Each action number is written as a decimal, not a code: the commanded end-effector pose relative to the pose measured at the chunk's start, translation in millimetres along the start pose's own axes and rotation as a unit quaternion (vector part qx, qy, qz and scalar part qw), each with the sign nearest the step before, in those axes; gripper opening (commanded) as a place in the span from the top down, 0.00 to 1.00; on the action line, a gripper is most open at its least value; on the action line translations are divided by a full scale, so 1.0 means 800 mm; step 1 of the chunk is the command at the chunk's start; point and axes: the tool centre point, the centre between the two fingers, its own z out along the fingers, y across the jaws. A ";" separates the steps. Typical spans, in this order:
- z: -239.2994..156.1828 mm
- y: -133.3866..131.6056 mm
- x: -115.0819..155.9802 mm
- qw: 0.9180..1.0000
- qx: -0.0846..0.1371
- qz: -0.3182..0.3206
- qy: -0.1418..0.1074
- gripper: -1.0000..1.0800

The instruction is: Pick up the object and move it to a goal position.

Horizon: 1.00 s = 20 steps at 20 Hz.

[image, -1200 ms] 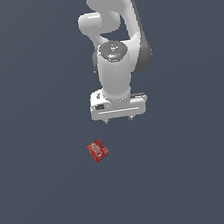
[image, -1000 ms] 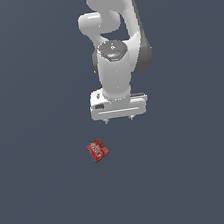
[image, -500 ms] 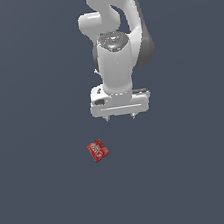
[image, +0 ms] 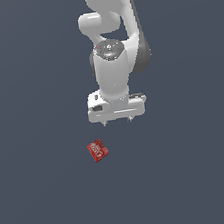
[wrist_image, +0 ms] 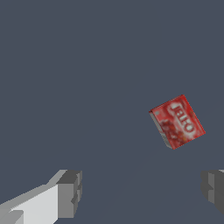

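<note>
bare simulated scene: featureless grey-blue ground [image: 27, 70], nothing else

The red box [image: 97, 150] lies flat on the grey floor, white lettering up, turned askew. It sits clear of my jaws, below them, off toward the exterior view's left.

White lettering "JELLO" — on red box [wrist_image: 178, 122] face, nothing else legible

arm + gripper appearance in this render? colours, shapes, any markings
Arm: glossy white, rounded segments, dark grey at the joints. The wrist has a grey circular cap with small red and green marks. Gripper: wide white boxy body with a small dark patch; in the wrist view, blocky grey fingertips on white fingers. No cables visible.
</note>
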 end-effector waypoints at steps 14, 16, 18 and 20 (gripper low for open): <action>0.078 0.077 0.027 0.991 -0.004 -0.136 -0.011 0.04; 0.090 0.089 0.030 0.988 -0.004 -0.155 -0.013 0.04; 0.101 0.099 0.032 0.985 -0.003 -0.173 -0.014 0.04; 0.111 0.109 0.033 0.982 -0.003 -0.188 -0.015 0.04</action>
